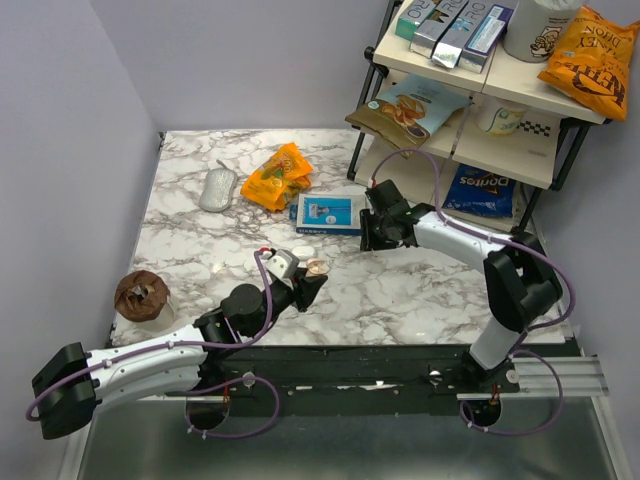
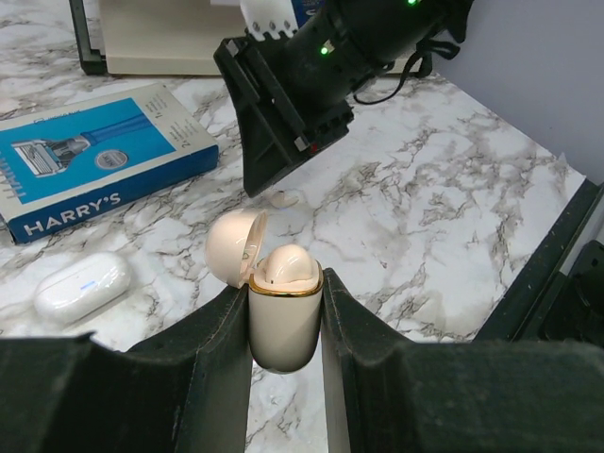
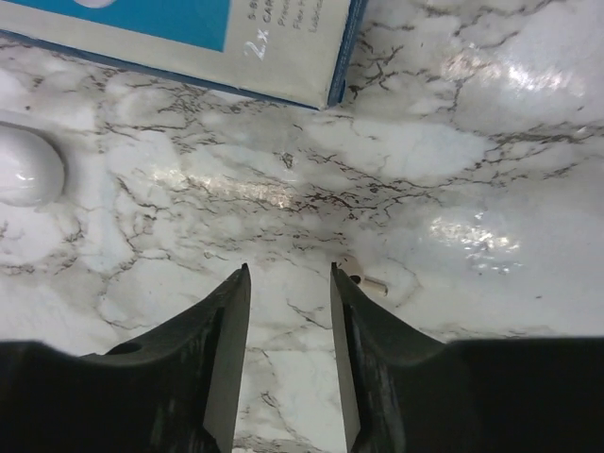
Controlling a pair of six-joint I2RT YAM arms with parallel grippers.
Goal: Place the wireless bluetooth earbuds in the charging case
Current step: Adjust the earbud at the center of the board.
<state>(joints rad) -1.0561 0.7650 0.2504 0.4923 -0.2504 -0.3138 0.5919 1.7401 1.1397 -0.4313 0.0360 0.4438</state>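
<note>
Charging case (image 2: 286, 332): cream-beige body with a gold rim. I see it upright between the fingers of the left gripper (image 2: 286, 288), above the near-middle of the marble table (image 1: 420, 290). Its lid (image 2: 236, 245) is hinged back to the left.

Seated earbud (image 2: 286, 264): cream, rounded, sitting in the open mouth of the case, its top above the rim.

Loose earbud (image 3: 357, 274): lies on the marble, just beside the tip of one finger of the right gripper (image 3: 289, 274) and outside the gap.

Left gripper: closed tight on the case, both pads pressed to its sides.

Right gripper: tips low over the table with the jaws partly apart. I see only bare marble between them and nothing held.

White pill-shaped case (image 2: 82, 286): closed, lying on the table near the held case and apart from it.

Blue-and-white box (image 2: 94, 160): flat on the table, beyond the white case, marked HARRY'S.

Computer mouse (image 1: 217, 188) and orange snack bag (image 1: 278, 175): far part of the table, near each other.

Brown lump (image 1: 142, 293): left edge of the table, well apart from the rest.
</note>
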